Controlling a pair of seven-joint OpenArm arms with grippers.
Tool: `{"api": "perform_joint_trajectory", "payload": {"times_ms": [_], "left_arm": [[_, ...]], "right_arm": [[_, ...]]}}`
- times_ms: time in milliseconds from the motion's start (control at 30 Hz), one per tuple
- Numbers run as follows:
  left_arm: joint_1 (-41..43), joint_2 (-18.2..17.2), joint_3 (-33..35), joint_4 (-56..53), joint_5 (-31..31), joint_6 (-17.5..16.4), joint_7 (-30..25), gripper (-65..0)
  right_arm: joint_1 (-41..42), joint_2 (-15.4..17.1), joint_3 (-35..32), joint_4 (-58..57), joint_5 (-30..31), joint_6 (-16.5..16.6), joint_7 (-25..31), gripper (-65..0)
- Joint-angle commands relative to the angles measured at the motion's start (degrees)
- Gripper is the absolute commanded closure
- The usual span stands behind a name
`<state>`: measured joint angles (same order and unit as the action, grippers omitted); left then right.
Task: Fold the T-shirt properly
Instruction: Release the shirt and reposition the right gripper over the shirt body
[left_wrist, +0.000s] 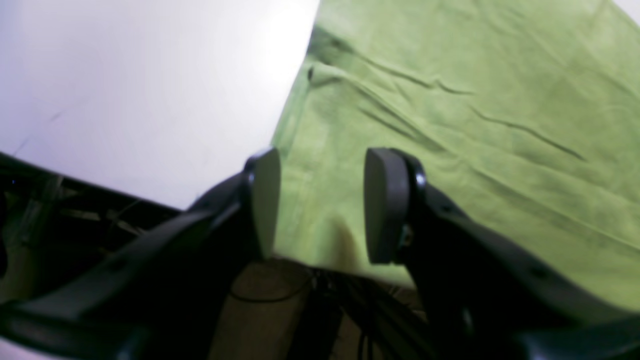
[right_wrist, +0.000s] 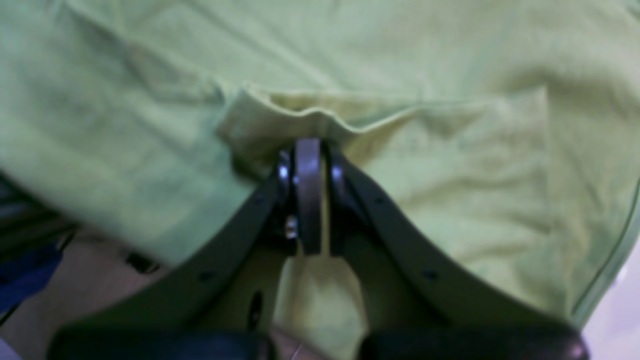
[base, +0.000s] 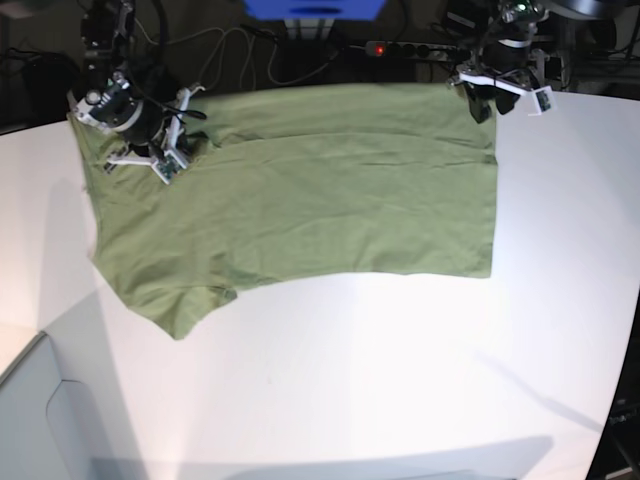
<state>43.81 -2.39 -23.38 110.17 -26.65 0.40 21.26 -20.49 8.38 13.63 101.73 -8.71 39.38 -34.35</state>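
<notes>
The olive-green T-shirt (base: 330, 200) lies spread flat on the white table (base: 400, 380), with one sleeve pointing toward the front left. At the far left edge of the cloth, my right gripper (base: 172, 152) is shut on the T-shirt. In the right wrist view its jaws (right_wrist: 310, 150) pinch a raised fold of the fabric (right_wrist: 400, 60). My left gripper (base: 485, 100) hovers at the shirt's far right corner. It is open (left_wrist: 322, 205), both pads apart over the cloth's edge (left_wrist: 450, 100), holding nothing.
Behind the table's far edge run cables and a power strip with a red light (base: 400, 48), beside a blue object (base: 315, 8). A grey box (base: 30, 420) stands at the front left. Bare tabletop (left_wrist: 125, 100) borders the shirt near the left gripper.
</notes>
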Motion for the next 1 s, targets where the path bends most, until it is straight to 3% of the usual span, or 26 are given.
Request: {"api": "perform_joint_trajectory", "payload": {"times_ms": [0,233,567,967], "left_arm": [[0.6,-0.2,-0.2,1.1,-0.2,-0.2,-1.1,-26.8],[0.5,-0.2,-0.2,1.1,-0.2,-0.2,-1.1,-26.8],[-0.3,0.1,-0.2,1.1,-0.2,-0.2,-1.1,-26.8],[-1.0,0.1,-0.2,1.2,-0.2,-0.2,-1.1,-26.8]], "right_arm": [[0.8,0.5,0.2,0.5,0.9,0.6,0.8,0.0],[2.0,0.5,0.2,1.3,0.9,0.6,0.8,0.0],[-4.5,0.8,0.2,9.8,0.9,0.6,0.8,0.0],[-1.5,0.5,-4.8,5.1,0.9,0.6,0.8,0.0]]}}
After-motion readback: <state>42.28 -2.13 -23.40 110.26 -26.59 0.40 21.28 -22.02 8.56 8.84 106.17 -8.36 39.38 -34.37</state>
